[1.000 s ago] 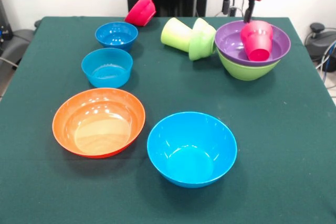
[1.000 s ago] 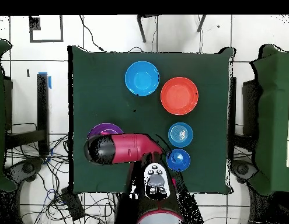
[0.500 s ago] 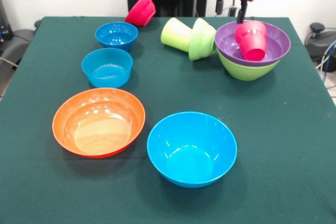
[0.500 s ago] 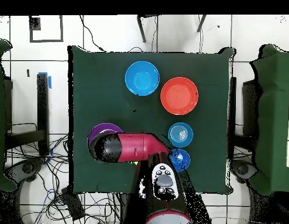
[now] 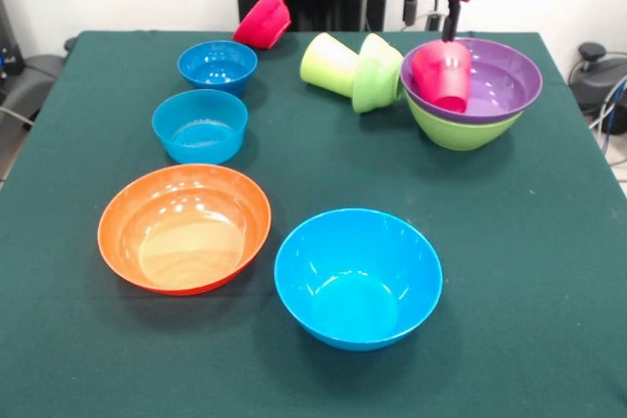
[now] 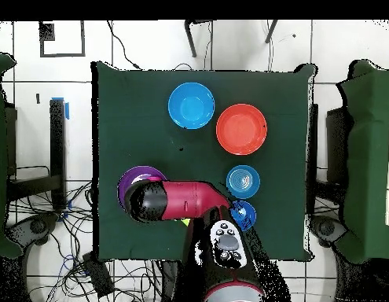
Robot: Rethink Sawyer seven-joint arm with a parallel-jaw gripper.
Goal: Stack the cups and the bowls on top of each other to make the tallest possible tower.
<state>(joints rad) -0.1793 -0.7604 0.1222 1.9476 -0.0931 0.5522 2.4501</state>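
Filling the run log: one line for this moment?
gripper: above red cup, grasp unclear | red cup: tilted in purple bowl | purple bowl: nested in large lime-green bowl | other bowls: unstacked

I see even, bright overhead light: soft shadows pool close under each bowl on the worktop [image 5: 549, 271]. Broad white glare marks the orange bowl [image 5: 183, 228] and large blue bowl [image 5: 358, 276]; focus holds throughout.

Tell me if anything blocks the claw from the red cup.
Nothing visible does. The claw hangs directly above the red cup, which leans tilted inside the purple bowl.
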